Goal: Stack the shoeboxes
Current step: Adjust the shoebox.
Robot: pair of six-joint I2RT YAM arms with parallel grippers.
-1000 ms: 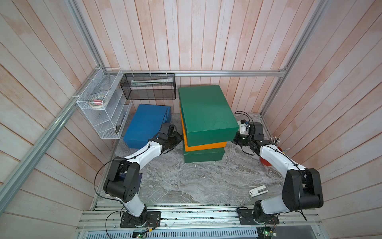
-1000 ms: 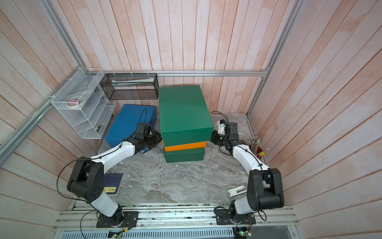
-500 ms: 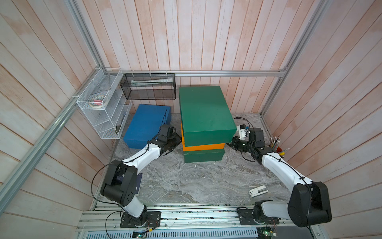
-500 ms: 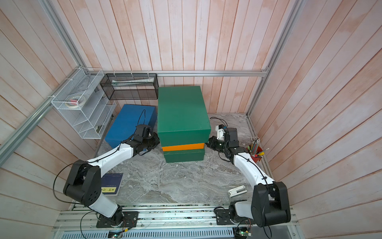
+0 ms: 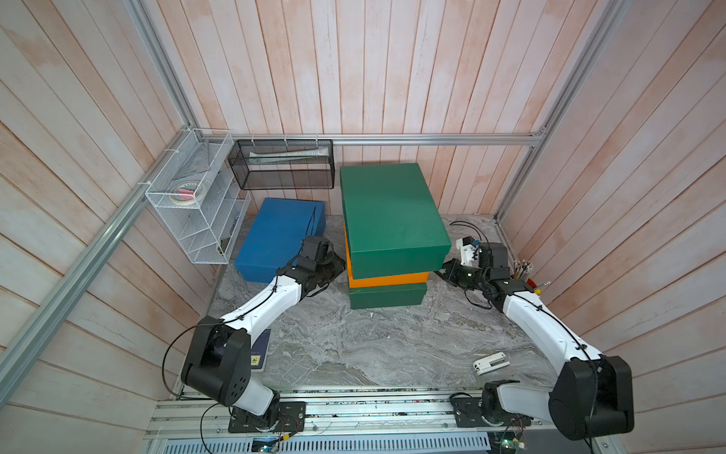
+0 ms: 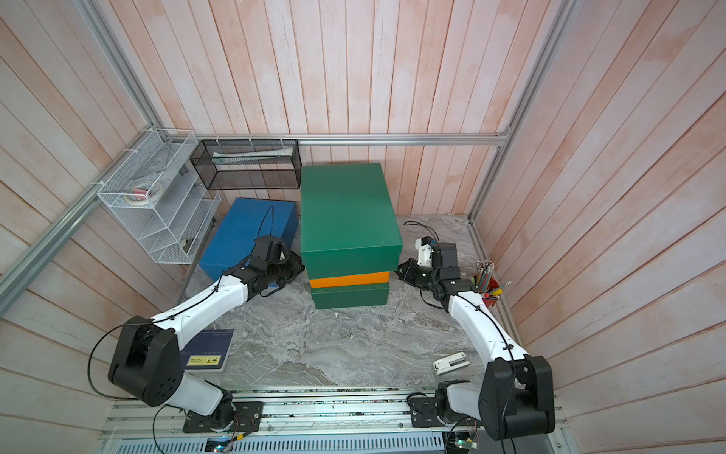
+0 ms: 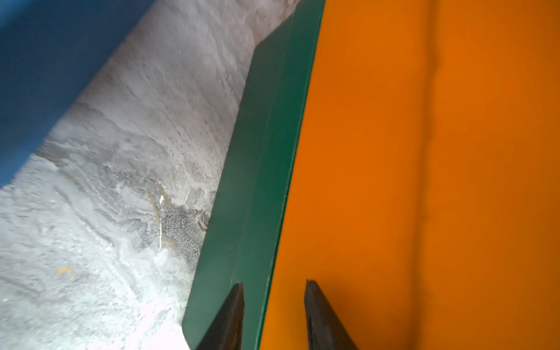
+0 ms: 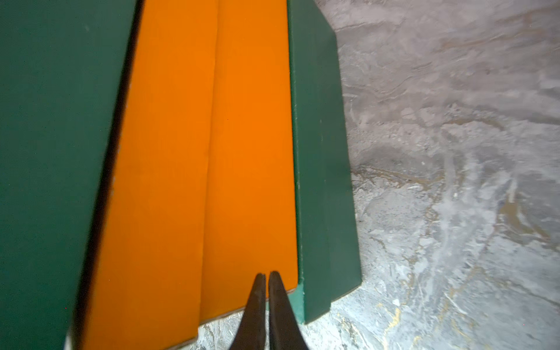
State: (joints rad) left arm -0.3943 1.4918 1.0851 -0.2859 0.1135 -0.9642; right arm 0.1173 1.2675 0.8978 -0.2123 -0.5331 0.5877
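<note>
A pile [image 6: 347, 251] of three cardboard boxes sits near the back of the grey marble-look tabletop [image 5: 373, 346]: a bottom dark green shoebox [image 5: 387, 300], then an orange shoebox [image 5: 387, 280], then a top dark green shoebox [image 5: 393, 212]. A blue shoebox [image 5: 275, 236] lies flat on the tabletop just beside the pile, on the robot's left. The left tool [image 7: 274, 283] is at the pile's left side, fingers apart, holding nothing, by the line where orange meets green. The right tool [image 8: 266, 274] is at the pile's right side, squeezed tight with nothing in it, tips at the orange shoebox's low corner. Around the tabletop stand pale pink wooden plank walls [image 5: 353, 70] with silver metal rails [image 5: 432, 138] along them. A white wire rack [image 5: 208, 236] and a black wire-mesh basket [image 5: 283, 184] hang in the back left corner. Near the front lie a dark blue booklet [image 6: 208, 350] and a small white stapler [image 5: 491, 361]; a cup of pens [image 6: 489, 283] stands by the right wall.
</note>
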